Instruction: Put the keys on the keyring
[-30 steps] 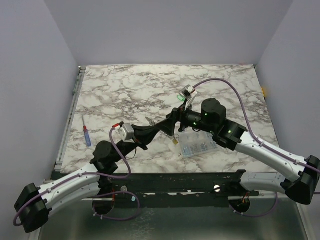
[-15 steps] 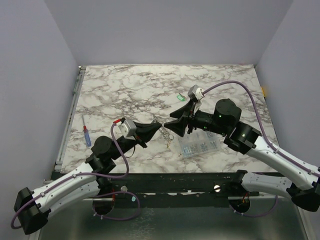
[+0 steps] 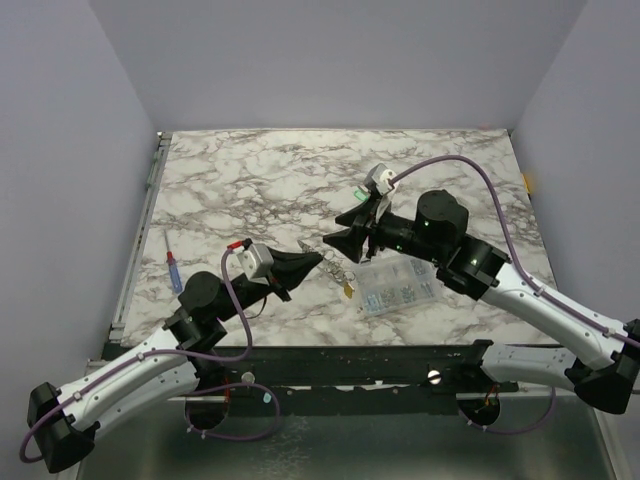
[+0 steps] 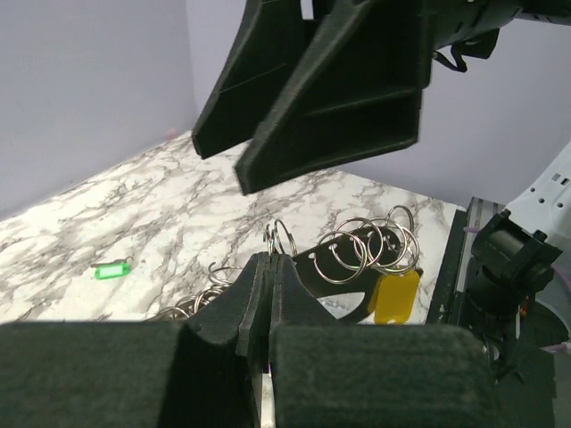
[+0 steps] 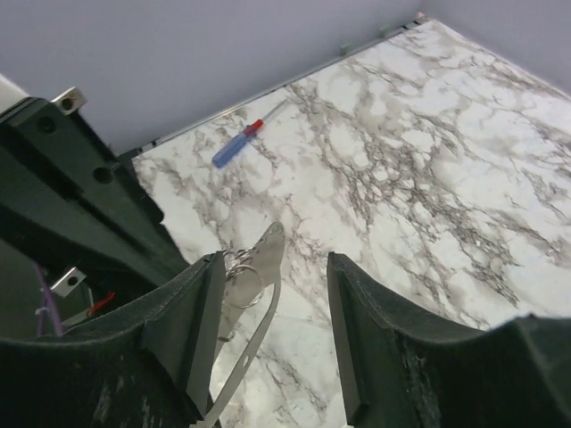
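**Top external:** you looked down from above and behind the arm bases, facing the far edge, with the whole marble desk [image 3: 250, 170] in frame.
**Left wrist:** you sat low and close behind the left gripper [image 4: 270, 260], facing the desk's right edge.
**Right wrist:** you looked down, near, between the fingers of the right gripper [image 5: 274, 259], toward the desk's left edge.
**Shared by all three:** the keyring [image 4: 366, 245], mid-desk.
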Motion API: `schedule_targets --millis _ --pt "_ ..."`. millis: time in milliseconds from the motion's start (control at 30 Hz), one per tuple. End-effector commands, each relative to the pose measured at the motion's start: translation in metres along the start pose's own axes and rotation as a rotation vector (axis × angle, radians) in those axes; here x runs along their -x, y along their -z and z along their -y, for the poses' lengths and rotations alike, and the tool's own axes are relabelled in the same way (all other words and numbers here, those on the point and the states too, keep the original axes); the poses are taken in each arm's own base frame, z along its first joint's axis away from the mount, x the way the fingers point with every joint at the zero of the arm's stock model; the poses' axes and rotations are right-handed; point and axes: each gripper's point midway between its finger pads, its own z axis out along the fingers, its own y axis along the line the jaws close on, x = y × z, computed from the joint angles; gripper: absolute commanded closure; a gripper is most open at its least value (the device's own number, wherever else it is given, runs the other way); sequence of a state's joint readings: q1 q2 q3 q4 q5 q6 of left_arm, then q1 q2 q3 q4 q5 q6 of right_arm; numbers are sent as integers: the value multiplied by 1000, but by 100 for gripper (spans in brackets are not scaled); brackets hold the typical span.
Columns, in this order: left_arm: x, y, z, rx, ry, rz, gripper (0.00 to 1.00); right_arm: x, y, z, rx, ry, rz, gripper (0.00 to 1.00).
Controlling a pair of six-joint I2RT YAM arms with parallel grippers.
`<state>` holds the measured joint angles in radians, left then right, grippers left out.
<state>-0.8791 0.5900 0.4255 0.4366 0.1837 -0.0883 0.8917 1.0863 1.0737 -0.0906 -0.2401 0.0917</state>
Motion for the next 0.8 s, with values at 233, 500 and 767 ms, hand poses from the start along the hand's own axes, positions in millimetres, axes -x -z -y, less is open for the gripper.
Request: schedule_targets --millis 233,500,767 --pt "25 5 10 -42 -21 70 100 -15 -9 57 -207 -39 -126 51" --pt "27 6 7 -23 -28 79 100 -43 -2 -2 152 -83 -261 51" --pt "27 7 4 -8 -27 77 100 -31 10 -28 291 -76 -241 51"
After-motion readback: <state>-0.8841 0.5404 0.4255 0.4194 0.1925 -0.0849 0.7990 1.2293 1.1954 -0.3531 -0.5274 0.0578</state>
